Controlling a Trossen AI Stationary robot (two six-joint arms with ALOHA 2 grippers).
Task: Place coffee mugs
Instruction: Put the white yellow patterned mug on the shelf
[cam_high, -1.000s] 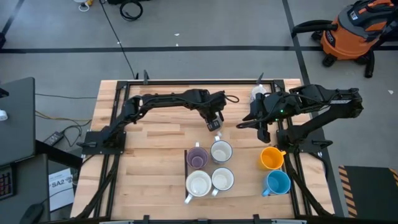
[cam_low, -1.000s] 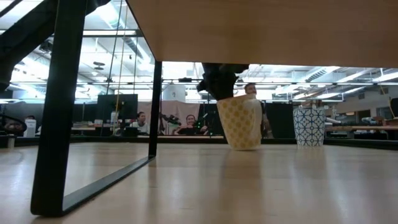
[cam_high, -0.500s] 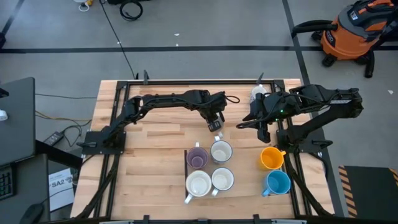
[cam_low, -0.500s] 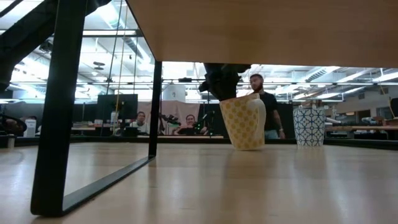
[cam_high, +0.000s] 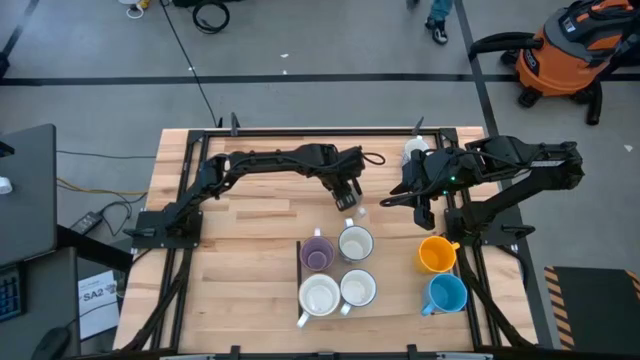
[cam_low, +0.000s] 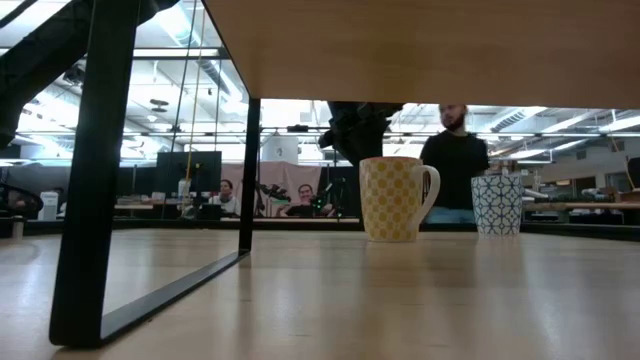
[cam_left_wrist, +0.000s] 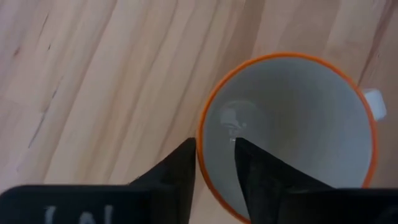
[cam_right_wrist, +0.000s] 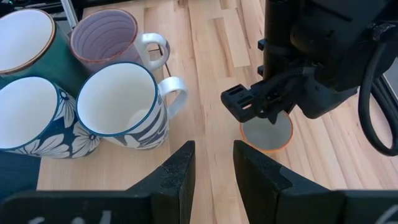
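My left claw (cam_left_wrist: 214, 168) straddles rim of yellow patterned mug (cam_low: 392, 199), 1 finger inside, 1 outside, narrow gap; grip or release, can't tell. Mug upright on counter (cam_high: 250, 260), directly below claw, just behind 4-mug cluster (cam_high: 338, 272). Right claw (cam_right_wrist: 211, 165) part-open, empty, waiting nearby.

Eight mugs on one table, two arms over them.

In the middle stand four: a purple mug (cam_high: 318, 253) and three white mugs (cam_high: 355, 243) (cam_high: 320, 296) (cam_high: 357, 288). Off to the right there are two more, one orange mug (cam_high: 437, 254) and one blue mug (cam_high: 447, 294). Farther back sit the last two, a yellow-patterned mug (cam_low: 397, 198) and a blue-patterned mug (cam_low: 497, 204). One left arm (cam_high: 270, 160), one right arm (cam_high: 510, 160). Beyond the table (cam_high: 250, 250) I count three people, one standing person (cam_low: 455, 160) and two seated people (cam_low: 224, 190) (cam_low: 305, 195), plus one orange vacuum (cam_high: 570, 50).
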